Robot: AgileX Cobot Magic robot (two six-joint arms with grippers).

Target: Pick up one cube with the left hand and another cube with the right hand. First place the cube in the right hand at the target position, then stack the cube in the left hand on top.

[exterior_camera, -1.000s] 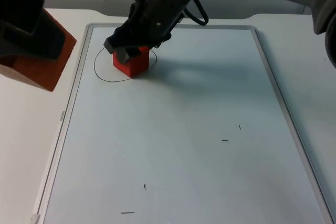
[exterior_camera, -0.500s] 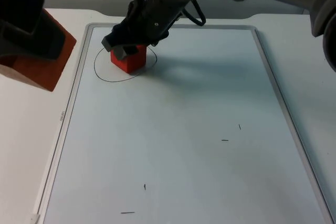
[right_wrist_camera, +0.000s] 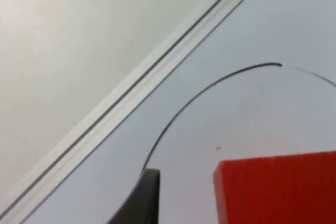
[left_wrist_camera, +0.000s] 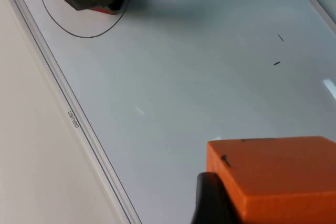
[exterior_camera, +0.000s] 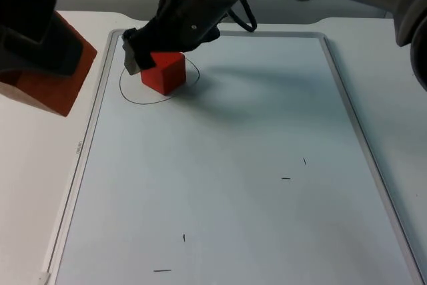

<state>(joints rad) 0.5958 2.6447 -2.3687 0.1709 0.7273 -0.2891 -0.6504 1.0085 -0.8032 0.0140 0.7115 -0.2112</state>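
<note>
A red cube [exterior_camera: 164, 73] rests on the pale board [exterior_camera: 233, 165] inside the drawn circle [exterior_camera: 125, 89] at the far left. My right gripper [exterior_camera: 155, 58] stands open around it; in the right wrist view one fingertip [right_wrist_camera: 140, 196] is a clear gap away from the red cube [right_wrist_camera: 278, 188]. At the table's left edge, raised off the surface, my left gripper [exterior_camera: 37, 55] is shut on an orange cube [exterior_camera: 57, 85]. The left wrist view has that orange cube [left_wrist_camera: 275, 179] close up, and the red cube [left_wrist_camera: 102, 9] far off under the right arm.
The board's raised grey frame [exterior_camera: 93, 118] runs just left of the circle. A few short pen marks [exterior_camera: 285, 178] dot the near half of the board. White table top [exterior_camera: 33, 185] lies outside the frame.
The right gripper carried the red cube slightly left and farther into the circle, then opened; its left finger now stands apart from the cube. The left arm has not moved.
</note>
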